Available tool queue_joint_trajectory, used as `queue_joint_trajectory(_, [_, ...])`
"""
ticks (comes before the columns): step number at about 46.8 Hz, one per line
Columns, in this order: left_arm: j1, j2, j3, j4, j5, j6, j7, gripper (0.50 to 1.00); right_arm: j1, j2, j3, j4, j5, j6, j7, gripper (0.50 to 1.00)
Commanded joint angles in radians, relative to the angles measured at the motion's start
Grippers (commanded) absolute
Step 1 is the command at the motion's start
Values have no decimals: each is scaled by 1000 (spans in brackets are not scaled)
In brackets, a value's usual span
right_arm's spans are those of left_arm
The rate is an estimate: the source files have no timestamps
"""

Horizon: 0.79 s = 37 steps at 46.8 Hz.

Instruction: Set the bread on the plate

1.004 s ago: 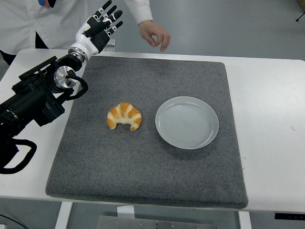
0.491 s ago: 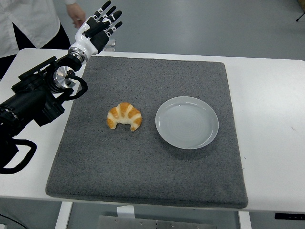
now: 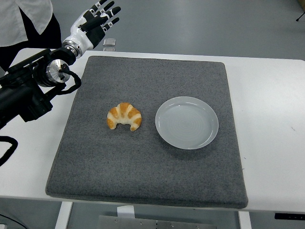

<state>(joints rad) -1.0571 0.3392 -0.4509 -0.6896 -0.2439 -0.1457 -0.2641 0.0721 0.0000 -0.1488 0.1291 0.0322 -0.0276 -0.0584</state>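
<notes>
Nearest you, the front edge of the grey mat point(image 3: 143, 186) lies just inside the near edge of the white table point(image 3: 271, 143), and that whole forward stretch of mat carries nothing. Further in, the bread point(image 3: 124, 116), a croissant, lies flat on the mat left of centre, horns pointing toward you, apart from everything. Just to its right, with a narrow strip of mat between them, sits the plate point(image 3: 187, 122), pale, shallow and bare. At the far left corner the left hand point(image 3: 94, 21) hangs above the table's back edge, fingers spread and straight, holding nothing, well apart from the bread; its black forearm enters from the left edge. The right arm is not in view. Beyond it a person in a white garment point(image 3: 24, 21) stands at the top left, and a small clear object point(image 3: 109, 43) rests by the mat's far edge. In my judgement the reach has yet to begin. You should bring the hand down over the thick middle of the croissant, close the fingers across its arch rather than on a horn, and press lightly, since the crust will likely crush. Lift it clear of the plate's raised rim before carrying it right, then release over the centre. The path between bread and plate is short and unobstructed, with bare mat on every side.
</notes>
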Motion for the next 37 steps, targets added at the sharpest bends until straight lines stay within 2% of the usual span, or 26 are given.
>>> queue_joint_trajectory(1, [-1,61,3,-137,0,75,2,990,0,0,0,0,0,0,0,930])
queue_joint_trajectory(6, [-14,113,26,-258,-2,149,5,990,0,0,0,0,0,0,0,930])
queue_joint_trajectory(13, [-101,176,132,-337,-3,199,17,988,0,0,2,0,0,2,0,930])
queue_joint_trajectory(27, [-351,326,365,-502,-2,258,19,984,0,0,0,0,2,2,0,932])
queue_joint_trajectory(37, [-549,362,587,-634,6,345,17,984,-1,0,0,0,1,0,0,932])
